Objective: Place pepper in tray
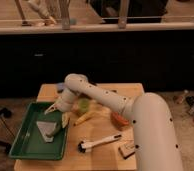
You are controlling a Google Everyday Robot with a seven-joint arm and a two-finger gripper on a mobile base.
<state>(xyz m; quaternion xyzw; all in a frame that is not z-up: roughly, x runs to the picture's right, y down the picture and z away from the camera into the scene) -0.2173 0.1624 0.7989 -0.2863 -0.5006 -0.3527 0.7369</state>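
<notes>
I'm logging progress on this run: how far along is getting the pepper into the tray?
Done: the arm has reached the tray, and the gripper hangs over its right half, above a pale folded item. In hand: nothing, since the pepper now lies in the tray. Left: withdrawing.

On the table: 1 gripper over 1 green tray, 1 light-green cup, 1 yellowish vegetable, 1 orange bowl, 1 brush.
</notes>
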